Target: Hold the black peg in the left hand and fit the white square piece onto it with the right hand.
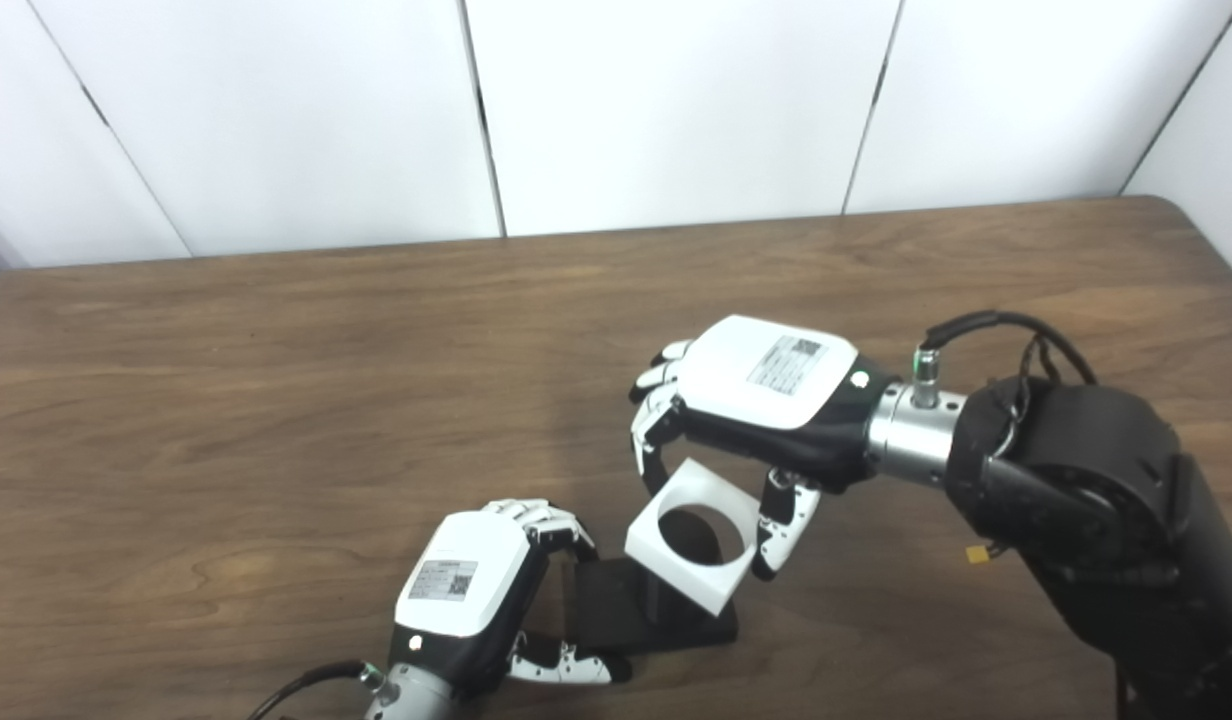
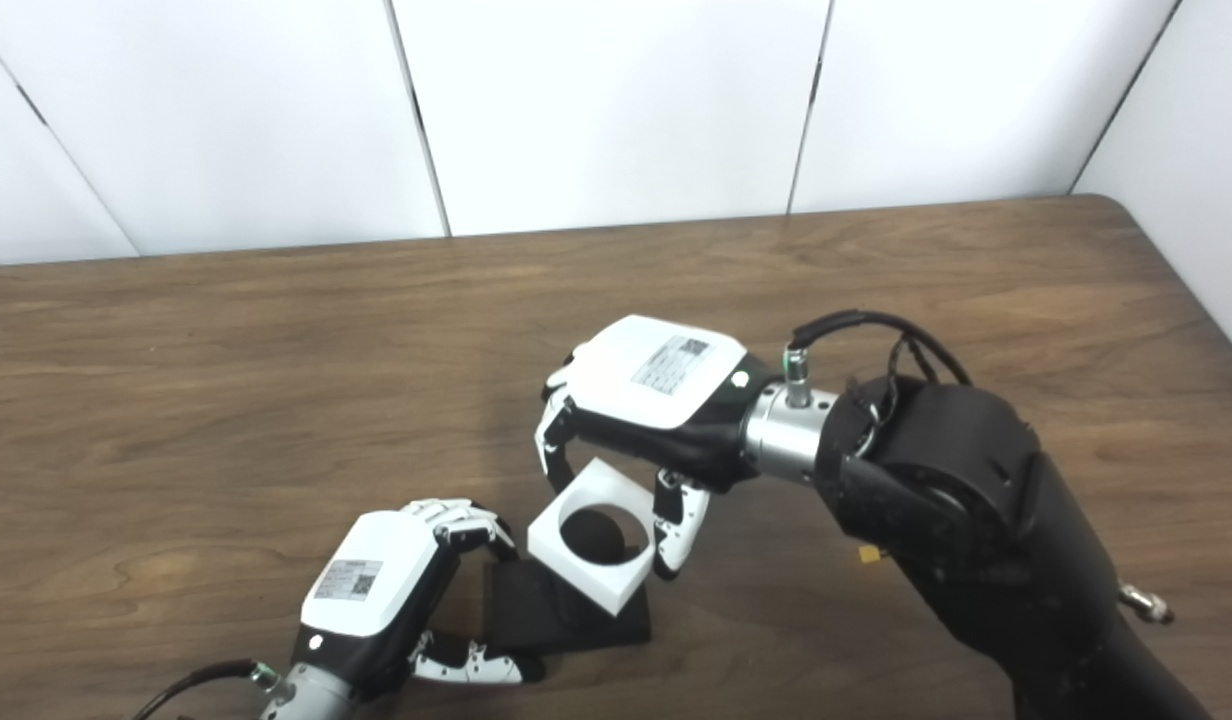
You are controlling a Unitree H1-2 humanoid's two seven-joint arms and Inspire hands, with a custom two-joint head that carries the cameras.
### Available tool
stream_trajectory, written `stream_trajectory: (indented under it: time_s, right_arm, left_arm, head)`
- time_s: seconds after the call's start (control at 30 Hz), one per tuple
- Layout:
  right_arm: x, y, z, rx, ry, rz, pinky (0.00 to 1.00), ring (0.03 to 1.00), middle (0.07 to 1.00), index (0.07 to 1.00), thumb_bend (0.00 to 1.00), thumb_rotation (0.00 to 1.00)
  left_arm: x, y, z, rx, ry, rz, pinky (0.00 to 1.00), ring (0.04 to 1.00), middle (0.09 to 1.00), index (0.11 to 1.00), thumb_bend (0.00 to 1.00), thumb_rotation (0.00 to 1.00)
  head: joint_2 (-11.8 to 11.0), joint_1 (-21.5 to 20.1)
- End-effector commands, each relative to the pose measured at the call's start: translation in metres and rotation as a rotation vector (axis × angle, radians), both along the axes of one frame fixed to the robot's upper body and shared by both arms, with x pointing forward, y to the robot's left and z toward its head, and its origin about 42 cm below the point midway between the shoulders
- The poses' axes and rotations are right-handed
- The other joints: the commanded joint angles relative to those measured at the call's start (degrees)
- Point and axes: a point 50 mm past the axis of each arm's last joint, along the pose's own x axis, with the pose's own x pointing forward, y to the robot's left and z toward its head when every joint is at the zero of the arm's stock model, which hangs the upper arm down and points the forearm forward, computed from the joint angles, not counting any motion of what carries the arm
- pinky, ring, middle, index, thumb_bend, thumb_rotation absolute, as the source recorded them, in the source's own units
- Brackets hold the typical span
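Note:
The black peg piece (image 1: 626, 610) has a flat black base lying on the table near the front edge; its upright peg shows dark through the hole of the white piece. My left hand (image 1: 476, 590) grips the base from the left, fingers over its far edge and thumb at its near edge. My right hand (image 1: 746, 400) is shut on the white square piece (image 1: 691, 548), which has a round hole. The piece is tilted and sits over the peg, its lower corner close to the base. Both also show in the right eye view: the white piece (image 2: 591, 548) and the base (image 2: 536, 610).
The brown wooden table (image 1: 276, 400) stretches wide to the left and back. White wall panels (image 1: 656, 100) stand behind its far edge. My right forearm (image 1: 1096, 490) crosses the front right, with a black cable looped above the wrist.

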Motion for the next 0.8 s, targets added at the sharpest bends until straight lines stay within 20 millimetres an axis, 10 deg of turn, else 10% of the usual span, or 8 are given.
stream_trajectory:
  time_s: [0.0, 0.77]
  right_arm:
    - [0.002, 0.003, 0.009, 0.011, -0.07, 0.014, 0.92, 0.879, 0.75, 0.484, 0.52, 0.13]
    - [0.002, 0.008, -0.003, 0.005, -0.063, 0.018, 0.93, 0.883, 0.753, 0.484, 0.52, 0.13]
  left_arm:
    - [-0.005, -0.006, -0.009, 0.033, 0.065, -0.035, 0.82, 0.793, 0.731, 0.486, 0.52, 0.05]
    - [-0.004, -0.012, -0.007, 0.027, 0.071, -0.038, 0.82, 0.798, 0.735, 0.486, 0.52, 0.05]
  head:
    - [0.0, 0.0]
    - [0.4, 1.2]
